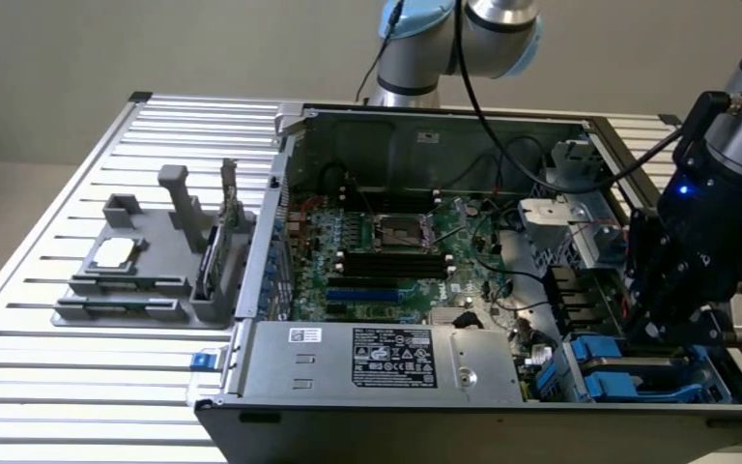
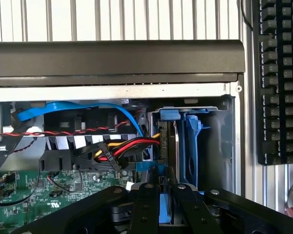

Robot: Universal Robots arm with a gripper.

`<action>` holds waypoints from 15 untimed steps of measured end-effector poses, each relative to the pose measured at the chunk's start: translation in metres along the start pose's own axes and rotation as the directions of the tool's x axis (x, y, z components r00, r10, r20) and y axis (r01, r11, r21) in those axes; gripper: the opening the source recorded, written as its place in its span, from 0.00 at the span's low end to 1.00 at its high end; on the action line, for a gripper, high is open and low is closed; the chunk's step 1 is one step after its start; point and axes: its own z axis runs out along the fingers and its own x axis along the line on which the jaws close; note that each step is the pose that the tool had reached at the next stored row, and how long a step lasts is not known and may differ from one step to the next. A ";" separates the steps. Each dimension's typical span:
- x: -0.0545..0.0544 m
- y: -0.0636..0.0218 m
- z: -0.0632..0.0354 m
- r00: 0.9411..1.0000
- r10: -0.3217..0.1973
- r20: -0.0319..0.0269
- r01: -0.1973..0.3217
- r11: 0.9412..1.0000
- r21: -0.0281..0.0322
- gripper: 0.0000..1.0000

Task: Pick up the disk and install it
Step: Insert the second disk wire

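gripper low inside open computer case, at drive bay in corner on exterior view's right, near front edge. fingers nearly together, pinching disk on edge, blue carrier showing between them. disk upright, partly down in bay slot beside another blue carrier. power-supply box along case front, motherboard mid-case. grey fixture on slatted table, keyboard outside case.

A: Arm look? 
B: Silver-grey tubular robot arm w/ pale blue joint cap, black cable down it. 
A: Wrist end? 
B: Matte black metal gripper, bolted linkage bars w/ round screw heads; small blue LED on black housing.
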 end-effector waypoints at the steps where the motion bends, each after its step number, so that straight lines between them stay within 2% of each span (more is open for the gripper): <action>1: 0.000 0.0000 0.0000 1.000 0.000 0.000 0.000 1.000 0.000 0.16; 9: -0.002 0.0003 0.0006 1.000 0.000 -0.004 0.000 1.000 0.000 0.16; 15: -0.004 0.0003 0.0010 1.000 0.001 -0.010 -0.001 1.000 0.001 0.18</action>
